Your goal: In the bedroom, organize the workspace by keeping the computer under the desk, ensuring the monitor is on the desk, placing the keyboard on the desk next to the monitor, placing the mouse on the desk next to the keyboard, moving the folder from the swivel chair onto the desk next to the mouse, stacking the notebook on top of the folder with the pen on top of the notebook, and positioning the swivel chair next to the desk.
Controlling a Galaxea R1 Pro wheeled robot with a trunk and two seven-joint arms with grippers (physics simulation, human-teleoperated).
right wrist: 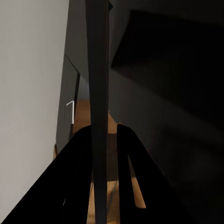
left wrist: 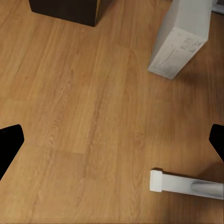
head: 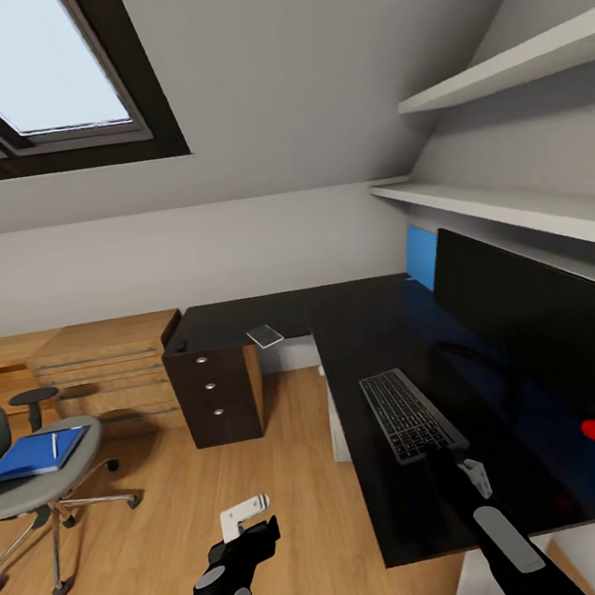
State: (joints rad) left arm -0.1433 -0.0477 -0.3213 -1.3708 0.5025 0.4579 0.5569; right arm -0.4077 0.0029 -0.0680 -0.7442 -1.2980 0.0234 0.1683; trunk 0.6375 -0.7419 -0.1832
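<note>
The keyboard [head: 406, 412] is held lengthwise above the black desk [head: 358, 327], in front of the wide black monitor [head: 539, 334]. My right gripper [head: 455, 461] is shut on the keyboard's near end; in the right wrist view its fingers [right wrist: 79, 158] flank the thin dark keyboard [right wrist: 98, 70] edge. The grey notebook [head: 265, 335] rests on the desk's far wing. The blue folder [head: 34, 455] lies on the swivel chair [head: 21, 488] at the left, with the pen [head: 54, 445] on it. The white computer [left wrist: 182, 42] stands under the desk. My left gripper [head: 259, 525] hangs open over the floor.
A black drawer unit [head: 215, 394] stands under the desk's far wing, with a wooden chest [head: 109, 367] beside it. White shelves [head: 511, 201] run above the monitor. A white desk leg [left wrist: 186, 184] lies close to my left gripper. Bare wooden floor [head: 296, 487] separates chair and desk.
</note>
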